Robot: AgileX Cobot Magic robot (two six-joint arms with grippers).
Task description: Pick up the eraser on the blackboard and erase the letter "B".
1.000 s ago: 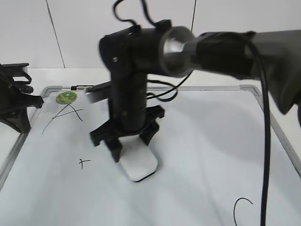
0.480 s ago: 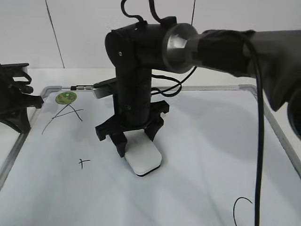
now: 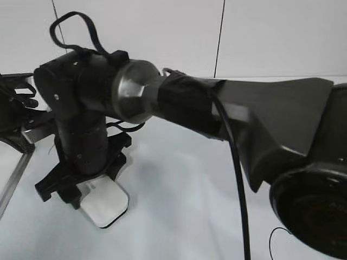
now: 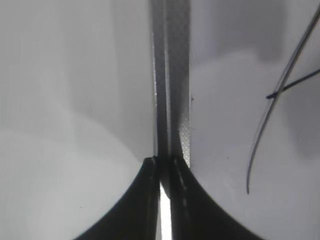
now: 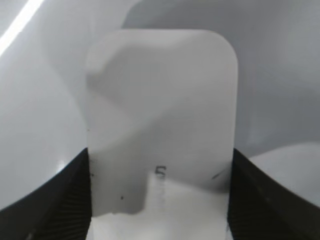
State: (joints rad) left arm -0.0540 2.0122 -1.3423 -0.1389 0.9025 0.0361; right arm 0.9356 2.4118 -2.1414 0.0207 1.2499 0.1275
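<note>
Now right end effector point(image 5: 160, 200) clamps the eraser point(image 5: 161, 115) by its long sides, long axis running ahead, flat on the blackboard point(image 3: 179, 179). Left end effector point(image 4: 165, 172) closed, parked at frame; "B" unseen.

Exterior: slanted down from front, close behind right arm, over blackboard point(image 3: 179, 179). Right wrist: straight down, tight on eraser point(image 5: 161, 125), shared with exterior point(image 3: 105, 203). Left wrist: close on board frame point(image 4: 171, 75).
</note>
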